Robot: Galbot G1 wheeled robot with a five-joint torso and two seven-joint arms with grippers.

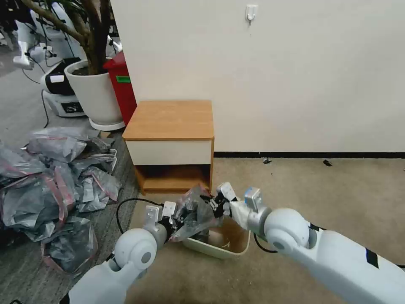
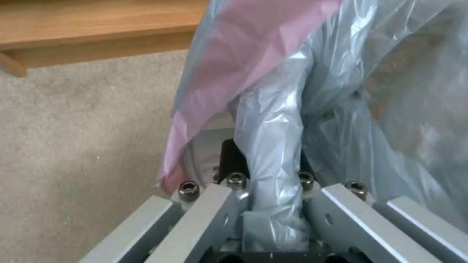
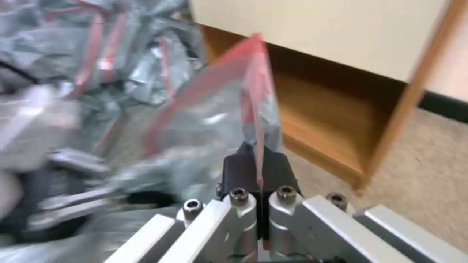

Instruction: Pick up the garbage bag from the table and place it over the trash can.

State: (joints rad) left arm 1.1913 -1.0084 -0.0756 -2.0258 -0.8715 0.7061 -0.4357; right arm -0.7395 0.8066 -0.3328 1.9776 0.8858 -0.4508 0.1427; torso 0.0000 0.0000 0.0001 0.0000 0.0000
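White rounded arms (image 1: 337,253), grey jointed wrists, silver linkages with hex screws, black cable (image 1: 126,207)

This looks like a robot lab or test room dressed as a corner of a home. A plain white wall (image 1: 295,76) with a black skirting strip meets beige carpet (image 1: 337,190), and a single wooden table (image 1: 171,120) (a nightstand with a cream drawer front) stands against it. Behind the large white plant pot (image 1: 95,95) and the red bin (image 1: 122,84), other white robots (image 1: 59,90) stand parked on a grey floor with cables trailing. A big heap of grey-and-pink bags (image 1: 50,185) lies to the left, like stock for repeated trials.
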